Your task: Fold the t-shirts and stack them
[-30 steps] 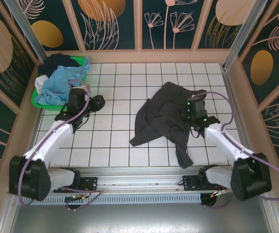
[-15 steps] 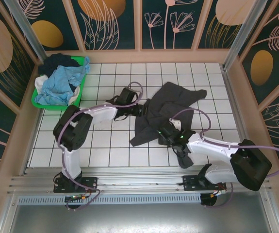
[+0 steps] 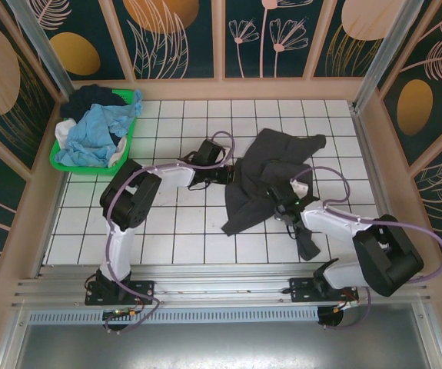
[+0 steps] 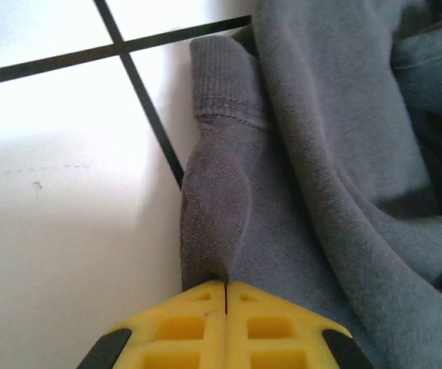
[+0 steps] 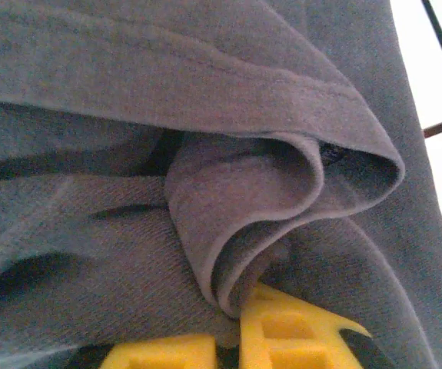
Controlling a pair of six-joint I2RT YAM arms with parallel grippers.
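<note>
Two tools were both clamped on the charcoal-grey t-shirt (image 3: pixel 263 165). The left tool (image 3: pixel 223 174) had its yellow pads (image 4: pixel 197 327) together on a ribbed fold at the shirt's edge, and the right tool (image 3: pixel 286 202) pinched a rolled hem fold. The shirt lay crumpled between them on the white bench (image 3: pixel 174 231) with its black grid. Well left of the left tool, the green basket (image 3: pixel 55 160) held the light blue shirt (image 3: pixel 90 134), navy shirt (image 3: pixel 90 98) and white shirt (image 3: pixel 64 131). The walls (image 3: pixel 297 61) were dark teal with peach leaf prints in wood frames.
</note>
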